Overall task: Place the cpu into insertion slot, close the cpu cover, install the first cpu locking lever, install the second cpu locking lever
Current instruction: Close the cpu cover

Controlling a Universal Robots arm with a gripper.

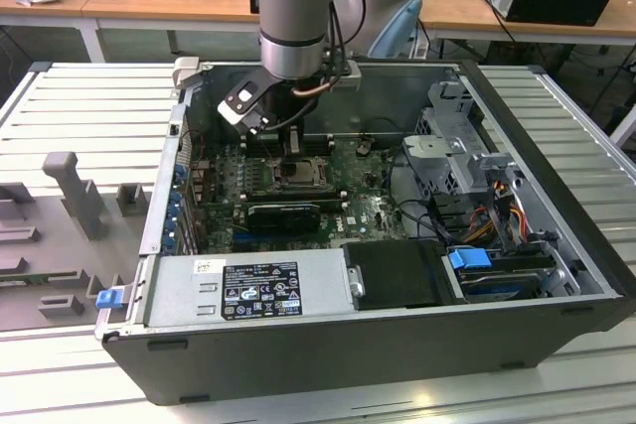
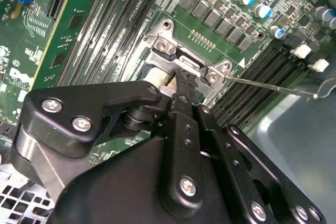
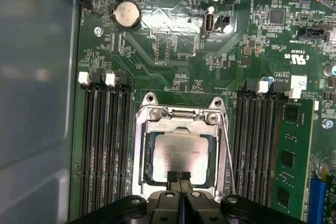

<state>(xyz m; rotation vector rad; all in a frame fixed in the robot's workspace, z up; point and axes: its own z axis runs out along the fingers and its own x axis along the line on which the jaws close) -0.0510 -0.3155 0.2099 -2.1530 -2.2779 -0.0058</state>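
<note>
cpu (image 3: 181, 153) is seated in the insertion slot (image 3: 150, 98), with the cpu cover (image 3: 144, 150) down over it. Gripper (image 3: 178, 177) has its fingers pressed together and nothing pinched, tip at the cover's edge; I can't tell if it touches. This looks like the cover-closing press, so bear on the frame metal, not the chip, straight down and light. Locking lever (image 2: 273, 86) juts out unlatched, so stay clear of it.
</note>
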